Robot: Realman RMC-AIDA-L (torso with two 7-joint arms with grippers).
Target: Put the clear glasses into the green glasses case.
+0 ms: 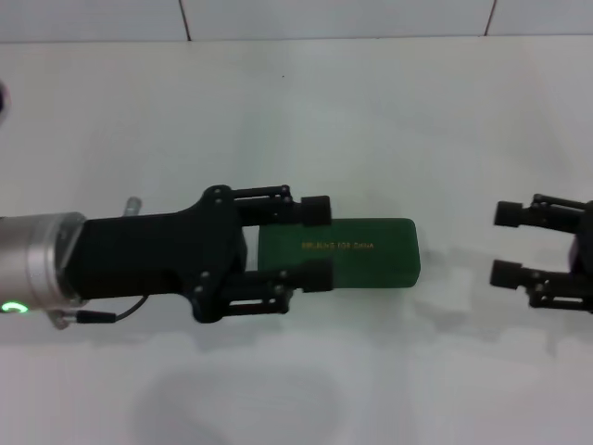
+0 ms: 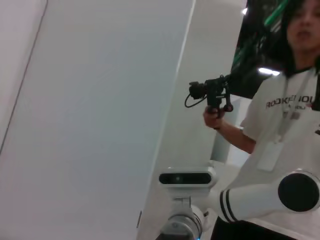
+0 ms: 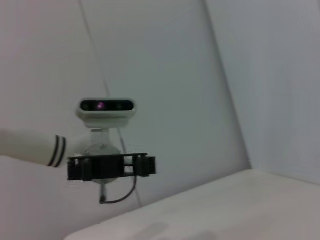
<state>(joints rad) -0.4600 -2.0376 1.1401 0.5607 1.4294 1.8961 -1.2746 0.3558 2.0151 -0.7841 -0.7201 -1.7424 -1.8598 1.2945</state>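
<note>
The green glasses case (image 1: 361, 250) lies closed on the white table (image 1: 278, 111), its gold lettering facing up. My left gripper (image 1: 317, 243) is open, held well above the case's left end. To the right of the case, a short gap away, my right gripper (image 1: 506, 244) stands open with nothing between its fingers. The clear glasses are out of view. The right wrist view shows the left gripper (image 3: 111, 167) far off, below the left wrist camera.
White table surface extends on every side of the case, with a tiled wall (image 1: 334, 17) behind it. In the left wrist view a person (image 2: 280, 130) stands beside the robot holding a small camera rig (image 2: 210, 92).
</note>
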